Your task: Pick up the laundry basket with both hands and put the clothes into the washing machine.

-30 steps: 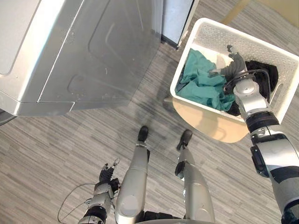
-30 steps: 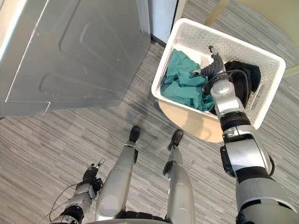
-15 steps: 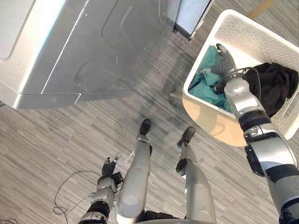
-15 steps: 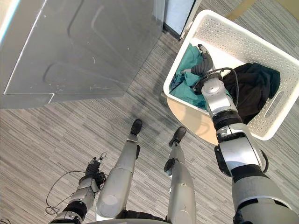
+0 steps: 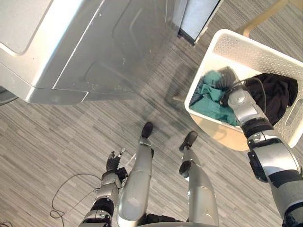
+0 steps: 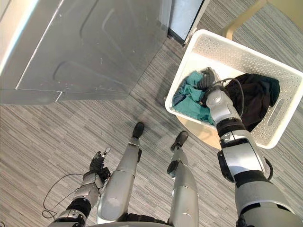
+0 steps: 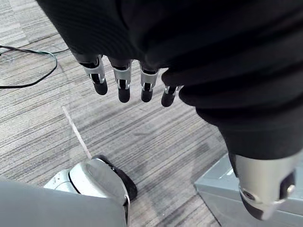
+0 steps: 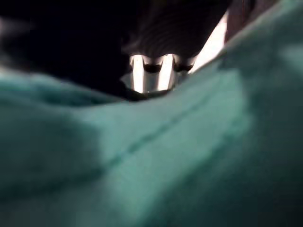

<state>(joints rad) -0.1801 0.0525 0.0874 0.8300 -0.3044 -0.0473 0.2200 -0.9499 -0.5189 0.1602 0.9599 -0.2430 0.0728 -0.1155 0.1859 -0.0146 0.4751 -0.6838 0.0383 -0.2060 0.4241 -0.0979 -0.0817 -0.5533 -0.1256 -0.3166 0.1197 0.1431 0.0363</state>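
Note:
A white perforated laundry basket [image 5: 222, 38] stands on a wooden chair [image 5: 213, 131] at the right. Inside lie a teal cloth [image 5: 210, 101] and a black garment [image 5: 277, 94]. My right hand [image 5: 227, 78] is down in the basket, fingers curled into the teal cloth [image 8: 165, 161], which bunches against them. The fingers [image 8: 151, 75] sink into the fabric in the right wrist view. My left hand [image 5: 113, 163] hangs low at my left side above the floor, fingers [image 7: 123, 85] straight and holding nothing. The grey washing machine [image 5: 94, 42] stands at the upper left.
Grey striped carpet floor lies between the washing machine and the basket. A dark narrow gap [image 5: 194, 19] runs beside the machine, just left of the basket. The chair's wooden backrest reaches out beyond the basket's far side.
My right hand has shifted from the basket's middle to the teal cloth and its fingers have curled from straight into the fabric. The camera has shifted. The left hand has stayed as it was.

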